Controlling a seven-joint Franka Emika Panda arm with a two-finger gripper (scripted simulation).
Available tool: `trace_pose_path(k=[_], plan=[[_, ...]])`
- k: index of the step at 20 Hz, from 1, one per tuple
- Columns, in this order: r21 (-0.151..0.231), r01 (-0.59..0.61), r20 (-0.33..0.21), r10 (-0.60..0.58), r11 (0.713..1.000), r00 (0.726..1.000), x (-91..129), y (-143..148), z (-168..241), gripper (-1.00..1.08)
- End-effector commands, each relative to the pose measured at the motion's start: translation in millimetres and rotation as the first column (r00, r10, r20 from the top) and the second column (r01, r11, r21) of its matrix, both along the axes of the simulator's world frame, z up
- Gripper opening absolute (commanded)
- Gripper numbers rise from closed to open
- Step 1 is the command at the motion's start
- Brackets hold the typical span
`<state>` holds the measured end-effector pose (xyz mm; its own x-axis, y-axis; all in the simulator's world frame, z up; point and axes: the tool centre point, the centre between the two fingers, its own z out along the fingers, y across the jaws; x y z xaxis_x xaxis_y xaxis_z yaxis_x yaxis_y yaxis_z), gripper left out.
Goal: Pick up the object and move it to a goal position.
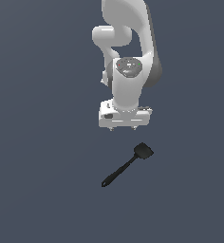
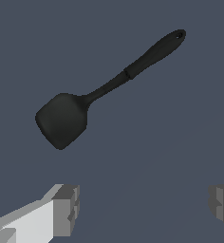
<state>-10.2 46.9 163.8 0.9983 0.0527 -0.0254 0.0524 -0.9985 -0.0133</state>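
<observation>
Tool (image 1: 125,127) near, apart from spatula (image 1: 127,165)

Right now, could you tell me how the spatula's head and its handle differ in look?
The head is flat, wide and squarish with rounded corners; the handle is long and thin. The handle thickens into a grip toward its far end, which has a small hole; the head shows no opening. In the exterior view, the head lies nearer the open gripper than the handle's tip. Both are plain black.
</observation>
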Motion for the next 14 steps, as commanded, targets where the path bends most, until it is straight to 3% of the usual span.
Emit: trace_pose_path(k=[1, 14], plan=[[0.000, 0.000, 0.000, 0.000, 1.000, 1.000, 0, 0, 0, 1.00], [0.004, -0.017, -0.022, 0.017, 1.000, 1.000, -4, 19, -8, 1.00]])
